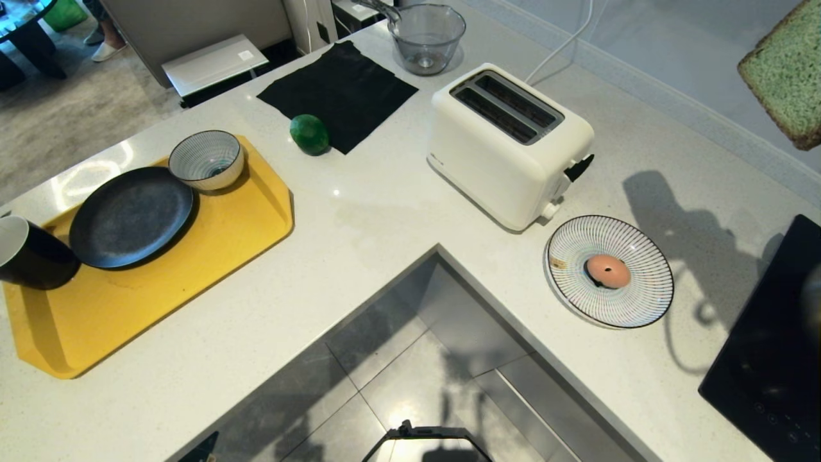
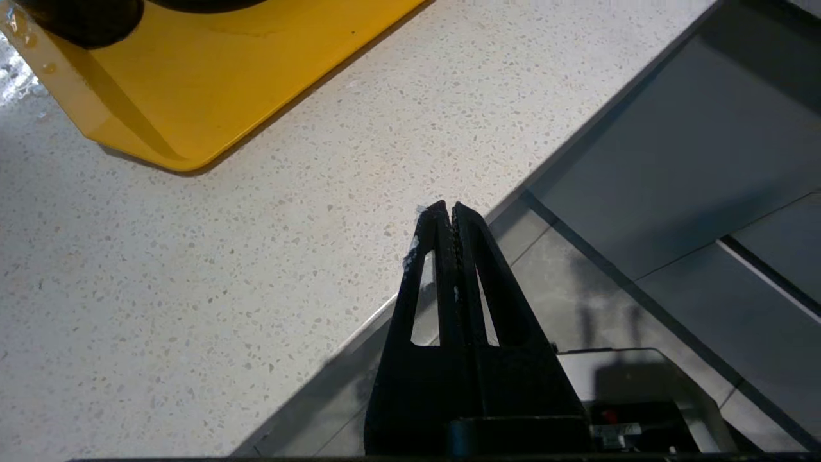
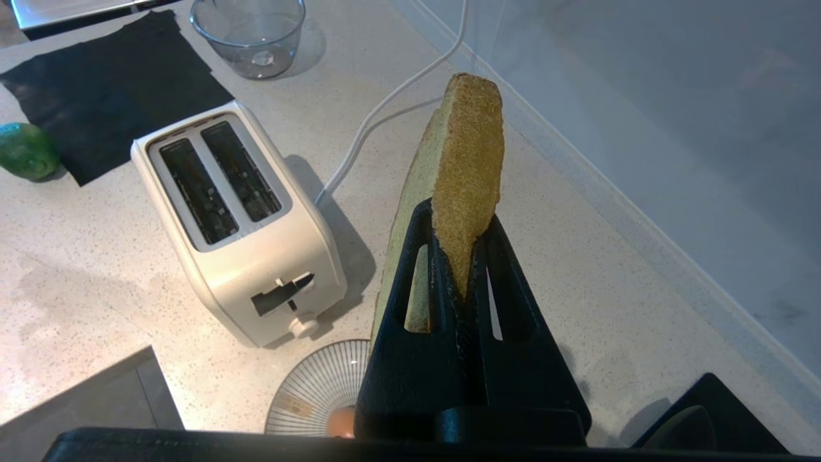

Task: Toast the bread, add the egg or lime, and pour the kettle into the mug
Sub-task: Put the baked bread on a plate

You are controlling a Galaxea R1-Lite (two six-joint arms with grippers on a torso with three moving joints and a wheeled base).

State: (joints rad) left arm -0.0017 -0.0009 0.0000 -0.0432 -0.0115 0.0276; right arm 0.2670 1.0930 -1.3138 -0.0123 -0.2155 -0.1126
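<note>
My right gripper [image 3: 458, 221] is clamped on the bread [image 3: 468, 173], holding the slice on edge in the air above the counter [image 1: 385, 218], off to the right of the toaster [image 1: 513, 144]. Both toaster slots are empty. The egg [image 1: 608, 271] lies on the striped plate [image 1: 641, 301] just in front of the toaster. The lime [image 1: 309, 134] rests at the edge of the black cloth [image 1: 340, 90]. My left gripper [image 2: 447, 215] is closed on nothing, parked over the counter edge near the yellow tray [image 2: 211, 83], which carries the mug [image 1: 29, 253].
</note>
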